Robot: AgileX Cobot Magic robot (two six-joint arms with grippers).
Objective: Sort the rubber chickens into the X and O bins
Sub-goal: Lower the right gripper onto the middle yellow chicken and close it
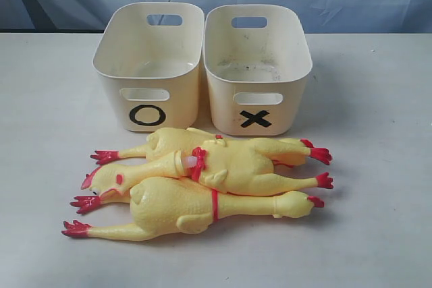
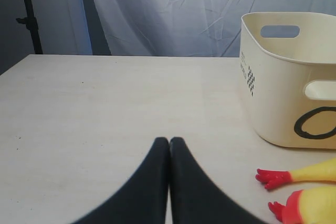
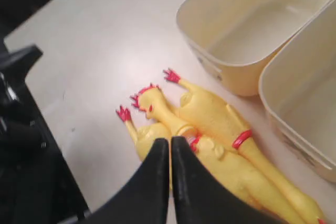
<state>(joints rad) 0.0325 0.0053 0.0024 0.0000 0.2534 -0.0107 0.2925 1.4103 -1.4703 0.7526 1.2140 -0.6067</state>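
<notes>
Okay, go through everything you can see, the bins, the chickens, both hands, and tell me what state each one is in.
O bin: upright, empty.
X bin: upright, empty, some dark specks on its floor.
rubber chickens: lying in an overlapping heap on the table in front of the bins, none sorted yet.
left hand: shut, holding nothing.
right hand: shut, holding nothing, up above the chickens.
</notes>
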